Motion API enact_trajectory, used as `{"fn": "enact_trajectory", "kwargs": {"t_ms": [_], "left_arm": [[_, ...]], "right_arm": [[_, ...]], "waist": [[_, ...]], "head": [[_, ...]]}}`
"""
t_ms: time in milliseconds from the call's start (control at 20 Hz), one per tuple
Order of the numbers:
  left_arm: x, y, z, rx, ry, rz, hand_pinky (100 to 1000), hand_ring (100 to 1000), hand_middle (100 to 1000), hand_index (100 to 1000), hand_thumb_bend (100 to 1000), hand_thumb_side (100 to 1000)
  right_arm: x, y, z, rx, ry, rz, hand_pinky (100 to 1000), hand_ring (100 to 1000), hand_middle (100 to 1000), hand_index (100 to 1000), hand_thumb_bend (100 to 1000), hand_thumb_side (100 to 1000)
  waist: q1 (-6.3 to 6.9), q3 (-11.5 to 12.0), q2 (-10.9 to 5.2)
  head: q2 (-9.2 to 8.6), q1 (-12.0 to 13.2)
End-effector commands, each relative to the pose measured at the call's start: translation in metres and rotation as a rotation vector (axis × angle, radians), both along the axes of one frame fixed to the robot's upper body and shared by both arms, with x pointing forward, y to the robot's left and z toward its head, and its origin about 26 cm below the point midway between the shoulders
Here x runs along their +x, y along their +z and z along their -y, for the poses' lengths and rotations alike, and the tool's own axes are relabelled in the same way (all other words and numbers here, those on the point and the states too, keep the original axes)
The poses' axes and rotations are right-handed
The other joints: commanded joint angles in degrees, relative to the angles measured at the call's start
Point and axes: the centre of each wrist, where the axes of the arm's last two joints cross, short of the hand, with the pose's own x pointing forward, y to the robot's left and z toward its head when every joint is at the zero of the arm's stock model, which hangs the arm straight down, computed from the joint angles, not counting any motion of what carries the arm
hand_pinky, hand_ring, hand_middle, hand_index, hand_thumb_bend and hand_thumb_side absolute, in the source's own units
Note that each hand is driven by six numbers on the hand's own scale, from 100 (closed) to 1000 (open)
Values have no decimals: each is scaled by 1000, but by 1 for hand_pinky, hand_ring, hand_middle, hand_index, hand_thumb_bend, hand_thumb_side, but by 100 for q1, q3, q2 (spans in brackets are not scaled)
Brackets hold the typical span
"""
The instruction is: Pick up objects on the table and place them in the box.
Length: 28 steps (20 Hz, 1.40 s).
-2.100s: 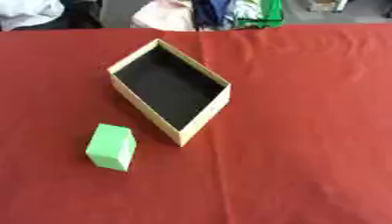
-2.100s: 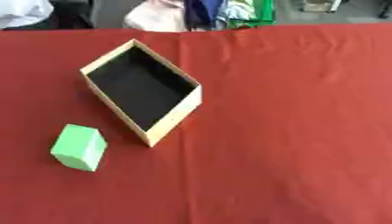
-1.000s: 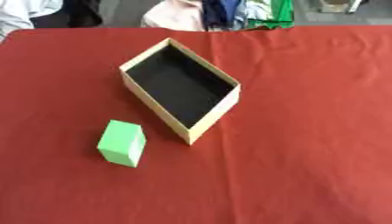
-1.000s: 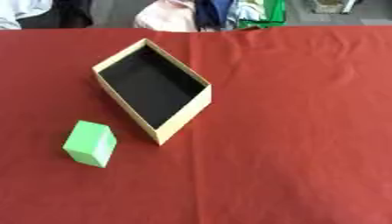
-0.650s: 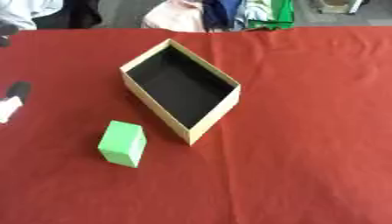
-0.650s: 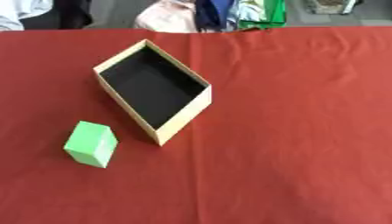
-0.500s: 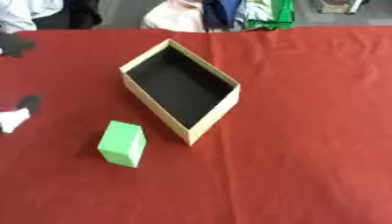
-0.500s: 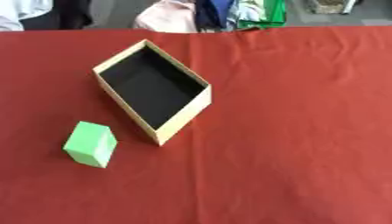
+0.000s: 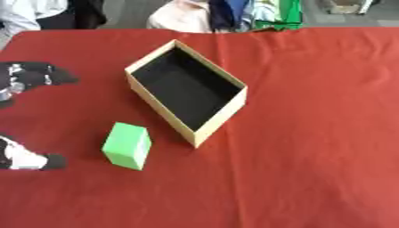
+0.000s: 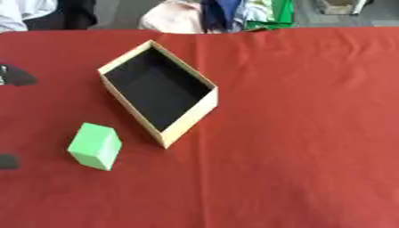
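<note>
The left hand [image 9: 23, 80] has come further in from the left edge, fingers and thumb spread wide, holding nothing. The green block [image 9: 127, 145] lies just left of the box [image 9: 222, 118], apart from it, about as long as it is wide.

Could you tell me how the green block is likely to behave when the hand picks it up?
The green block has flat faces and straight edges, so it probably stays stiff and will not roll. It looks plain and smooth, so it might slip between fingers. It stands on the red cloth beside the box, so a sideways nudge could tip it.
</note>
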Motion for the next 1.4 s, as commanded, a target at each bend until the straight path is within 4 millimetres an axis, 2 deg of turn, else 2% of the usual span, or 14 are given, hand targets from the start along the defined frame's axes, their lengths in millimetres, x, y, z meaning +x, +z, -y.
{"fn": "enact_trajectory", "kwargs": {"t_ms": [50,350,600,950,1400], "left_arm": [[-3,11,4,57,-8,16,842,835,840,961,746,604],[2,13,19,50,-49,-20,846,820,802,949,706,468],[12,11,29,58,-84,-78,851,813,771,894,678,467],[27,6,34,75,-107,-184,849,806,737,886,665,488],[45,-5,37,94,-104,-261,851,807,738,887,658,490]], "right_arm": [[-5,10,0,-26,1,29,773,730,757,750,100,100],[-5,9,-1,-26,7,22,773,726,757,747,100,100],[-4,8,-1,-27,10,16,773,726,757,746,100,100],[-4,7,-2,-27,16,11,773,724,757,744,100,100],[-4,6,-3,-23,20,8,772,721,756,740,100,100]], "waist": [[86,-10,-203],[95,-37,-217],[107,-65,-221],[134,-107,-216],[147,-163,-201]], "head": [[19,33],[15,77],[19,110],[38,148],[9,189]]}}
